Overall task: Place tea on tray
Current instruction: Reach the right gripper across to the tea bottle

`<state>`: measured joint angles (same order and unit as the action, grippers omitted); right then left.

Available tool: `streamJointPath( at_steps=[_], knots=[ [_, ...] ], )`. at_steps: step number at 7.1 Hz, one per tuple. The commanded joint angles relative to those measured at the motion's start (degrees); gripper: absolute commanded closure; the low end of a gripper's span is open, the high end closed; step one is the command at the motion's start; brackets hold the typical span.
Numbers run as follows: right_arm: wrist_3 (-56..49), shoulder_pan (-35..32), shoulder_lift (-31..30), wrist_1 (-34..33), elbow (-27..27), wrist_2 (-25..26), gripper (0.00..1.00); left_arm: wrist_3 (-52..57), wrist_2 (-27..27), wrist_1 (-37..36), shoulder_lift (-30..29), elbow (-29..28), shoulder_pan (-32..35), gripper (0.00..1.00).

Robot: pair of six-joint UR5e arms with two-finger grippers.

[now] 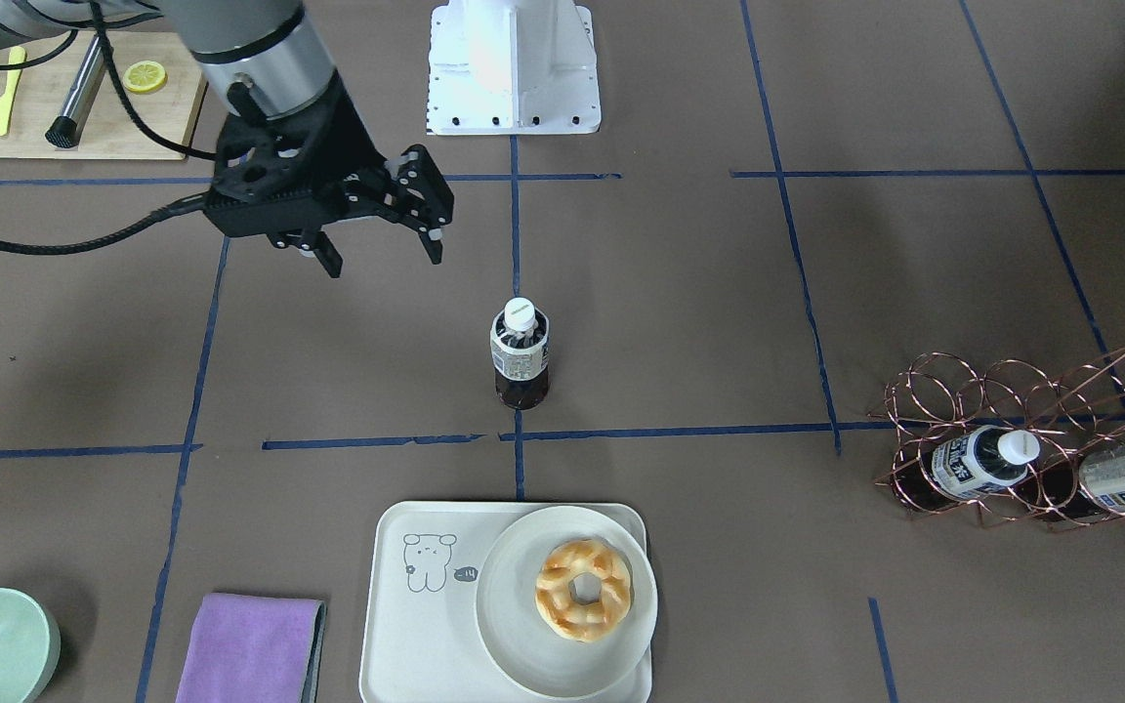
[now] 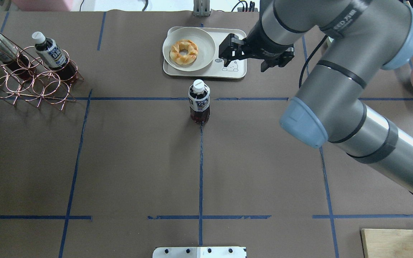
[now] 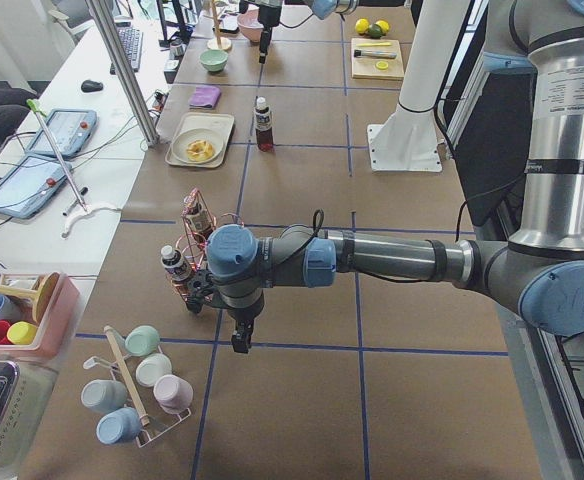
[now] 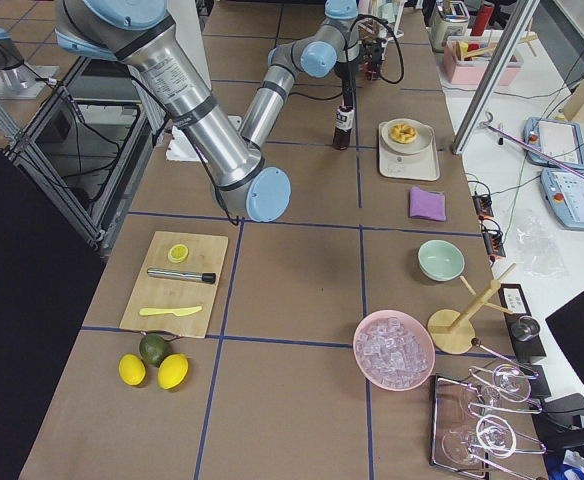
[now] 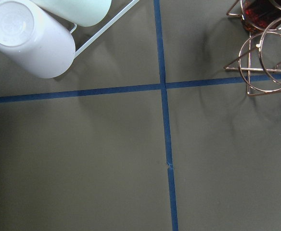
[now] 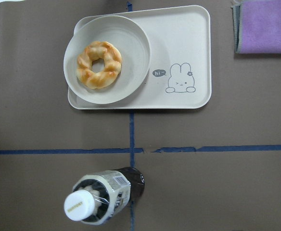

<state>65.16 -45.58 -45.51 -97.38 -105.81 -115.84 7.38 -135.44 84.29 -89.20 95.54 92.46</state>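
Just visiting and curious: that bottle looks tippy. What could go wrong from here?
The tea stands upright, tall and narrow, and the open right tool is off to one side, so a slightly off approach might knock it over. The plate with the doughnut covers much of the tray; only the bunny side is bare, so the tea might land on the plate's rim and tip.
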Motion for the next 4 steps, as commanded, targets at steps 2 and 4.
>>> streamJointPath(
  at_steps=[2, 4],
  knots=[
    [1.28, 1.98, 4.54, -0.09, 4.81, 1.40, 0.00, 0.00, 0.00, 0.00, -0.01, 0.00, 0.00, 0.00],
    [1.28, 2.51, 5.77, -0.96, 6.05, 1.67, 0.00, 0.00, 0.00, 0.00, -0.01, 0.00, 0.00, 0.00]
  ],
)
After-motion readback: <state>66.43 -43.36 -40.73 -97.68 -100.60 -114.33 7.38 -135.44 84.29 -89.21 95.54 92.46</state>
